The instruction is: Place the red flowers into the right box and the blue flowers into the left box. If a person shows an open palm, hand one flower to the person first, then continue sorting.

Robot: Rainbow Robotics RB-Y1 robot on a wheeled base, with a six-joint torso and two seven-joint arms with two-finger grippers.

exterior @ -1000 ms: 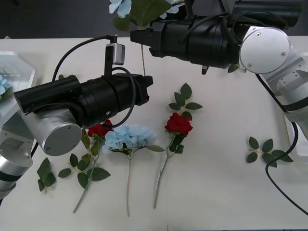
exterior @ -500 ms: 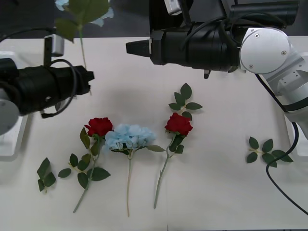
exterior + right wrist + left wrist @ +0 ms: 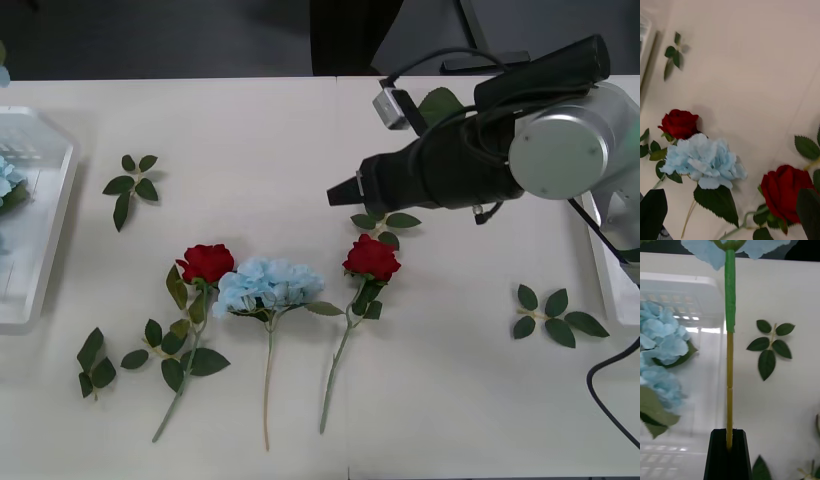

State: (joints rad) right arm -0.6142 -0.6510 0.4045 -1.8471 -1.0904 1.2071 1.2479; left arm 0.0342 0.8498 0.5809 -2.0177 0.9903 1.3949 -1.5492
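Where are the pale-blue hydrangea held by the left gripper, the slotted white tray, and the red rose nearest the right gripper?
Held pale-blue hydrangea (image 3: 729, 352): left wrist view, on its stem.
Slotted white tray (image 3: 40, 235): front view, on its side wall.
Red rose nearest the right gripper (image 3: 371, 258): front view, on its bloom.

The right arm (image 3: 470, 165) is a black cylindrical forearm with a rounded silver joint housing, black cables looped over it and a small grey camera block on top.
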